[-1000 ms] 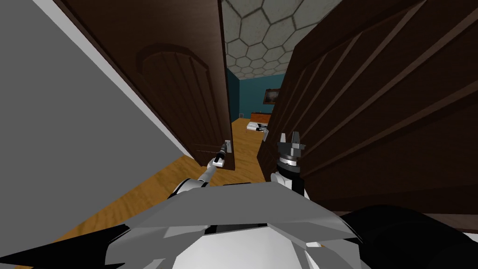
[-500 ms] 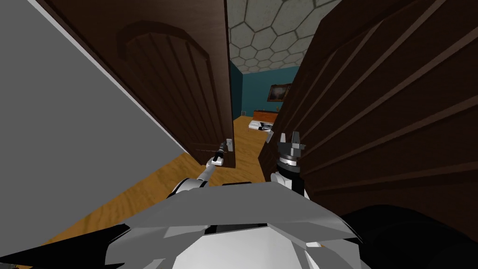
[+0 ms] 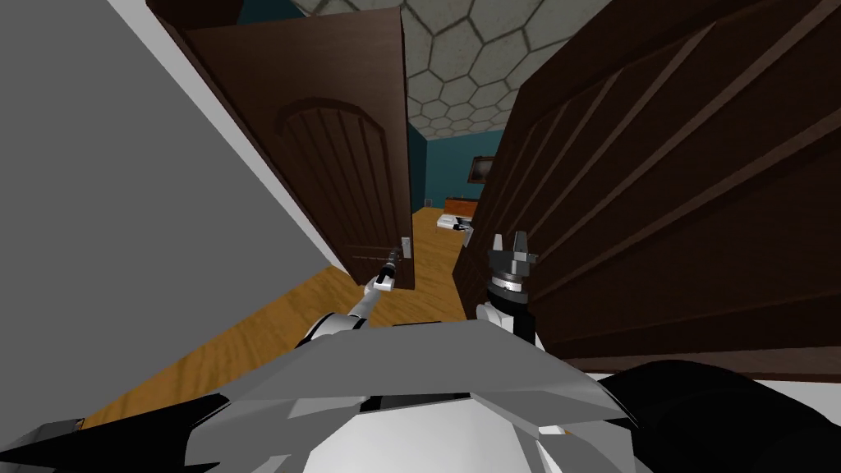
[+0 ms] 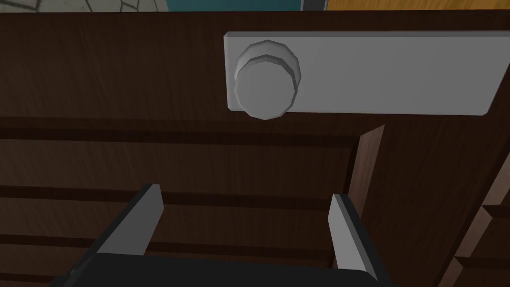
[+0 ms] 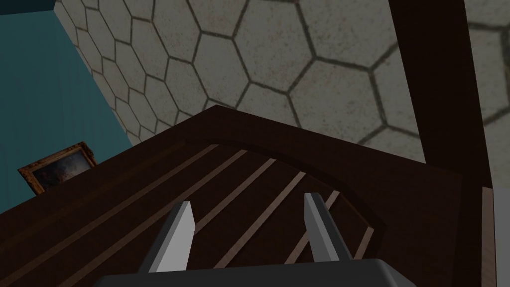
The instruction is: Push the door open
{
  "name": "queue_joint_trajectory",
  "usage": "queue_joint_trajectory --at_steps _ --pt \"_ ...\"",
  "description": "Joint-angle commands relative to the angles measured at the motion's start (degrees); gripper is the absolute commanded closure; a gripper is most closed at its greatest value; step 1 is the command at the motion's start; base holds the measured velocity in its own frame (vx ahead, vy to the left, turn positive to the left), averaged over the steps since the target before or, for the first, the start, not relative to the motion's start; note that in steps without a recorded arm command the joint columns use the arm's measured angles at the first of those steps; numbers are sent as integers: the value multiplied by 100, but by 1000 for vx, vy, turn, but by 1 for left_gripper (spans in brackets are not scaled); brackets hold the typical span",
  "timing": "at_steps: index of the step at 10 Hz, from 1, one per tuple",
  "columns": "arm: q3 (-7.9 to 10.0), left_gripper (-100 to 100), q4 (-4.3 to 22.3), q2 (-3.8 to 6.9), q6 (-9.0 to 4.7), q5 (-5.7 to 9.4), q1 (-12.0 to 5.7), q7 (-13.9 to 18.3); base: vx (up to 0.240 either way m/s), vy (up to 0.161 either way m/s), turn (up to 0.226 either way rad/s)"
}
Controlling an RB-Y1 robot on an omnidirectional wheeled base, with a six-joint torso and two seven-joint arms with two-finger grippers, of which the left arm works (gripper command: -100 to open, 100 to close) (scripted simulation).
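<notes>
Two dark brown door leaves stand ajar with a narrow gap between them. The left leaf (image 3: 328,164) carries a grey plate (image 3: 406,246) near its free edge. My left gripper (image 3: 392,264) reaches to the leaf just below that plate. In the left wrist view the gripper (image 4: 244,219) is open, close to the ribbed door panel (image 4: 99,74), with the grey round knob (image 4: 266,87) and its plate (image 4: 388,74) just beyond the fingertips. My right gripper (image 3: 509,244) is open and points up beside the right leaf (image 3: 657,181), whose arched panel (image 5: 249,164) lies behind its fingers (image 5: 177,234).
A grey wall (image 3: 98,205) runs along my left. The wooden floor (image 3: 246,337) leads through the gap into a room with a teal wall (image 3: 452,164), a framed picture (image 3: 479,169) and low furniture (image 3: 456,212). Overhead is a hexagon-patterned ceiling (image 3: 468,66).
The head view has shifted, and the left leaf's top edge has come into view. Both grippers hold the same places relative to my chest.
</notes>
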Motion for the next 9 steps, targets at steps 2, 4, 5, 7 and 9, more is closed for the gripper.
queue_joint_trajectory --at_steps 2,4,5,7,9 --pt "-42 -100 -16 -129 29 6 -1 41 -230 -18 12" --pt "-13 -100 -47 -51 4 4 48 4 -2 -26 -22" --pt "-9 -100 -45 -40 -2 5 48 2 169 -52 -13" --pt "12 -100 -37 -13 -27 9 52 -10 204 -22 -18" --pt "34 -100 -28 -14 -54 14 56 -22 196 -43 -20"
